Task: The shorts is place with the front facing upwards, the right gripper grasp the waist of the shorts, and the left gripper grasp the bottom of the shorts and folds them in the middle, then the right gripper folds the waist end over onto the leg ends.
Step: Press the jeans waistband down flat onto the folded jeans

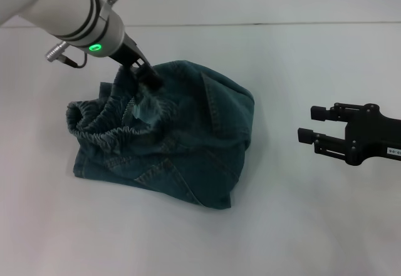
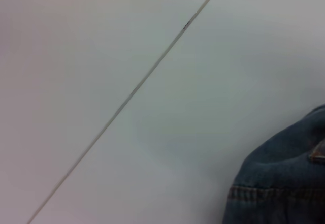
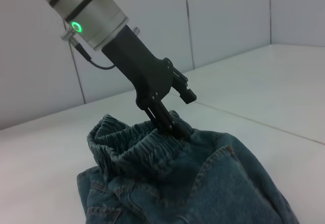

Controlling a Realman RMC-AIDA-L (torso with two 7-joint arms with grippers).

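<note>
Shorts (image 1: pixel 182 144) bunched, waistband ruffled — left gripper (image 1: pixel 145 76) open against them; right gripper (image 1: pixel 308 124) apart.

shorts (image 1: pixel 182 144): bunched on the table (image 1: pixel 313 226) to your left of centre
left gripper (image 1: pixel 145 76): on their far edge — touching
right gripper (image 1: pixel 307 124): well apart, to your right

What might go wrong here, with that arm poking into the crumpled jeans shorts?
The left gripper is only touching fabric near the gathered waistband, not a leg hem, so lifting may bunch the shorts further rather than fold them neatly. The shorts already lie crumpled with the waist standing open, so a clean middle fold looks unlikely. The right gripper hovers open off to the side, clear of the cloth; nothing anchors the other end, so the whole garment may drag.
</note>
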